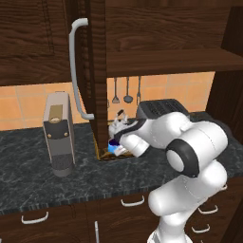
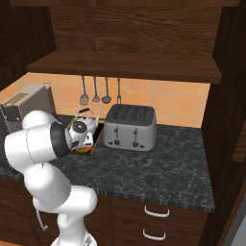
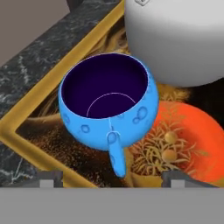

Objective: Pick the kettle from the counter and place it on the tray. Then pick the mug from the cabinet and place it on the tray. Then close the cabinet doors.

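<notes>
Right now the blue mug (image 3: 109, 105) sits on the tray (image 3: 26, 131), with its open top up and its little handle pointing at the camera on the hand. The silver kettle (image 3: 175, 39) is on the tray too, just beside the mug, so close they look like they touch. The tray has a gold rim and a dark face with a big orange spot. It lies flat on the dark stone worktop (image 1: 28, 156).

The claw (image 3: 111, 177) is just above the tray, close to the mug's handle. Its two small dark tips stand far apart, one on each side of the handle. They are wide and hold nothing.

From the left side, the white arm reaches down to the tray (image 1: 107, 155), and a bit of the blue mug (image 1: 113, 144) peeks out past the hand. The kettle (image 1: 118, 124) is right behind it. One tall brown cabinet door (image 1: 97, 71) with a long silver bar stands open in front of the tray. A tall grey coffee machine (image 1: 58, 135) stands on the worktop to the left.

From the right side, the kettle (image 2: 82, 126) and tray (image 2: 96, 139) sit just left of the big silver toaster (image 2: 130, 127). Some spoons (image 2: 95, 91) hang on the orange wall behind.
</notes>
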